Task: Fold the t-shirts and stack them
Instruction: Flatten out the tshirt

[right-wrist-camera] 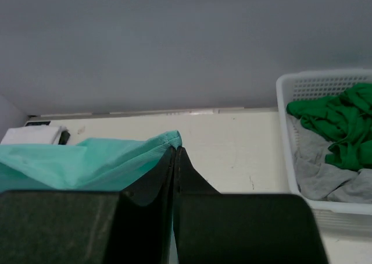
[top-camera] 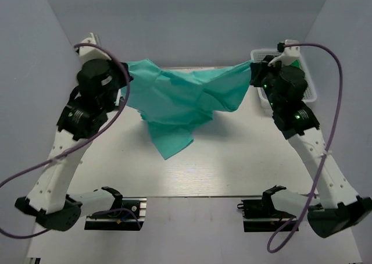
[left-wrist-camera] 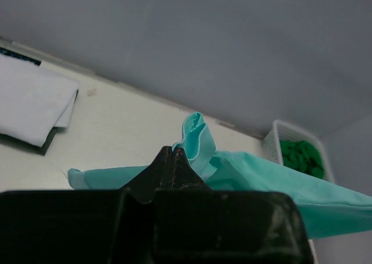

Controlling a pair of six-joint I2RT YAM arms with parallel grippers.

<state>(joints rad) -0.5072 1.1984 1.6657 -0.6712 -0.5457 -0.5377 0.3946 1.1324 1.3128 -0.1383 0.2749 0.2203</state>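
A light teal-mint t-shirt (top-camera: 186,98) hangs stretched in the air between both grippers, and its loose lower part droops toward the table (top-camera: 232,165). At its left end my left gripper (top-camera: 125,78) is shut on a bunched edge of the shirt (left-wrist-camera: 197,139); the jaws (left-wrist-camera: 172,149) are pressed together. My right gripper (top-camera: 254,72) is shut on the right end, where a teal corner (right-wrist-camera: 165,141) pokes out beside the closed fingertips (right-wrist-camera: 175,149). A folded white t-shirt (left-wrist-camera: 32,104) lies flat at the table's far left, also seen small in the right wrist view (right-wrist-camera: 29,136).
A white lattice basket (top-camera: 311,86) stands at the back right, just behind the right gripper. It holds green and grey clothes (right-wrist-camera: 331,116). The grey enclosure walls close in at the back and on both sides. The arm bases sit at the near edge.
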